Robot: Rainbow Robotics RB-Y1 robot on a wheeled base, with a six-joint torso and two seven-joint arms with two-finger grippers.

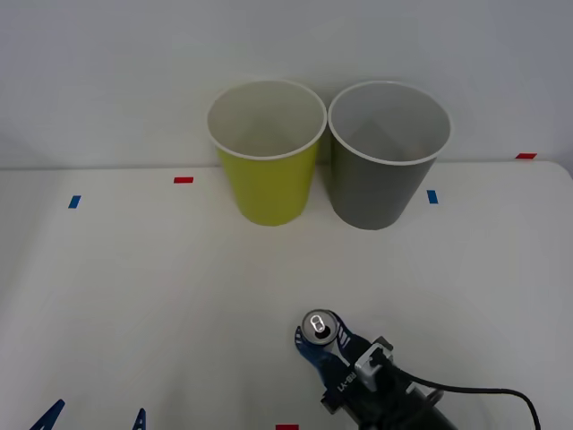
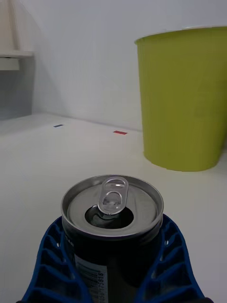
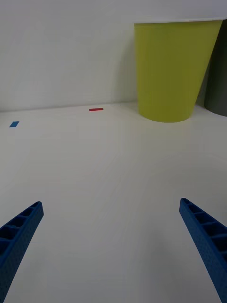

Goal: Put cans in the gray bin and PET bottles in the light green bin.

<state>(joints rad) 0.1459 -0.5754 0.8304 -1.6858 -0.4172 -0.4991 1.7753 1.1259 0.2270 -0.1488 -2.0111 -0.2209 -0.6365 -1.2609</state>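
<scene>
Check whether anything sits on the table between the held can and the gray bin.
Nothing visible does. The right gripper has its fingers closed around the can, and bare table runs up to the gray bin.

Open table (image 1: 134, 296) — bins (image 1: 267, 152) beyond

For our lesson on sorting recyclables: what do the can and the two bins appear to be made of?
The can, held in the right gripper, looks like metal: shiny silver top with pull tab. The light green bin and gray bin look like matte paper or plastic with smooth white insides; which one is unclear. The left gripper waits open.
</scene>
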